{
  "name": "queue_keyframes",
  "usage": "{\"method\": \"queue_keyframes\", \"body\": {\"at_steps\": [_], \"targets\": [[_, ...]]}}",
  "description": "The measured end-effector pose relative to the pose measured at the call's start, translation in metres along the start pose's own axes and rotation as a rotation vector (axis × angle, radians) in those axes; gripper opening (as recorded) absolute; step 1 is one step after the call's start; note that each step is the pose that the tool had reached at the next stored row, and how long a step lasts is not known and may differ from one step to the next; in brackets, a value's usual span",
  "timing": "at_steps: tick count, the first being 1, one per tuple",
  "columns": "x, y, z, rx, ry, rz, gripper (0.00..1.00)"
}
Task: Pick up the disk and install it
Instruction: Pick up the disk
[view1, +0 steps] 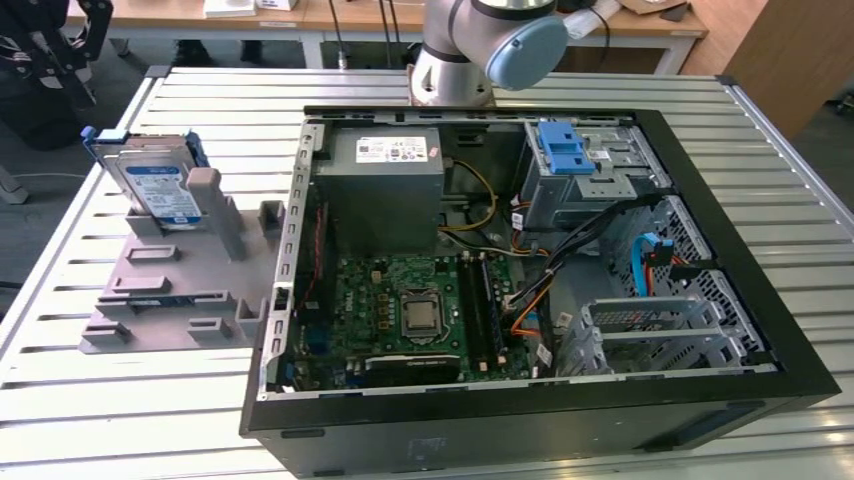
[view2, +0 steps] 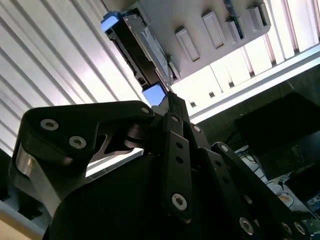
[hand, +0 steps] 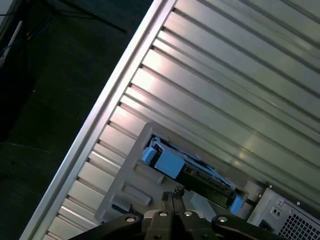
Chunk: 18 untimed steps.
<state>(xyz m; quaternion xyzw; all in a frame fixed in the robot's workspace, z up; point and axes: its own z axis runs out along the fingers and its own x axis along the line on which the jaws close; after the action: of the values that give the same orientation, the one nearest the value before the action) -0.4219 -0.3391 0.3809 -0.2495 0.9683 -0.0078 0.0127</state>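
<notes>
The disk (view1: 158, 185) is a silver drive with a blue-and-white label in a blue bracket. It stands on edge in a grey holder (view1: 174, 290) at the exterior view's left, beside the open computer case (view1: 287, 300). In the first wrist view, the disk (hand: 195, 172) lies past the fingertips of my gripper (hand: 172, 192), with a gap between them. The black fingers meet at the tip with nothing between them. In the second wrist view, my gripper (view2: 170, 97) points at the disk's blue end (view2: 155, 94).
Inside the case are a grey power-supply box (view1: 387, 190), a green board (view1: 407, 305), a metal cage with a light-blue latch (view1: 567, 150) and a metal bay (view1: 654, 325). The arm's base (view1: 461, 60) rises behind the case. The slatted table (view1: 120, 420) ends close to the holder.
</notes>
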Motion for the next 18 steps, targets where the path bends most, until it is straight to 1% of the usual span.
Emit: {"method": "queue_keyframes", "body": {"at_steps": [1, 2, 6, 18], "targets": [[0.0, 0.0, 0.0, 0.0065, 0.0035, -0.008, 0.11], [0.0001, -0.0001, 0.0001, 0.0095, 0.0049, -0.015, 0.11], [0.0, 0.0, 0.0001, 0.0094, 0.0044, -0.047, 0.11], [0.0001, 0.0, 0.0019, 0.0054, -0.0014, -0.265, 0.11]]}}
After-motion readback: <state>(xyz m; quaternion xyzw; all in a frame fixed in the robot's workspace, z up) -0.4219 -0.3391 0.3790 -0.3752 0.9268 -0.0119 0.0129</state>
